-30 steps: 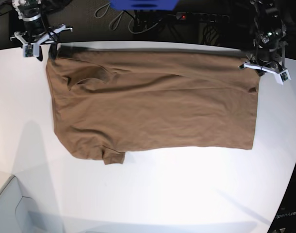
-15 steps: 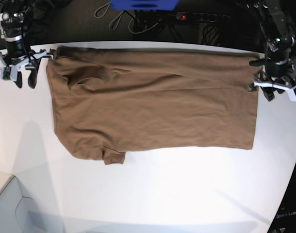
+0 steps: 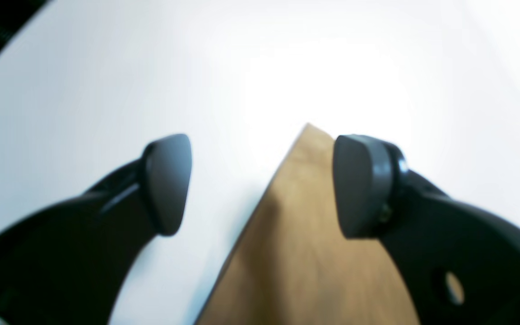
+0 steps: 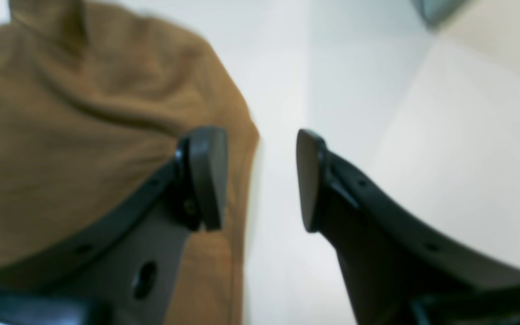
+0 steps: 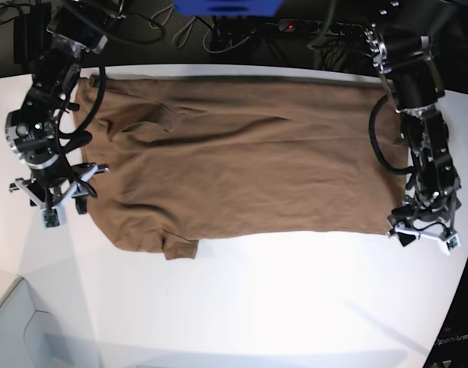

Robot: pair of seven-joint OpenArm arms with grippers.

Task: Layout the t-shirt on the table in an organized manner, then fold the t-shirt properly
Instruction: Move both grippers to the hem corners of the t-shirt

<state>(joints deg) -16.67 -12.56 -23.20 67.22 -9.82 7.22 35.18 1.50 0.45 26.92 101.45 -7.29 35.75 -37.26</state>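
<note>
We see the brown t-shirt [image 5: 249, 165] lying flat on the white table [image 5: 280, 307], toward 12 o'clock. Left gripper [image 5: 424, 236] at 3 o'clock, jaws spread, straddles the hem corner. Right gripper [image 5: 56, 201] at 9 o'clock, jaws spread, straddles the sleeve edge.

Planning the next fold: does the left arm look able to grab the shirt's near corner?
Probably yes: the left gripper hangs open right over the shirt corner on the table, nothing between.
</note>
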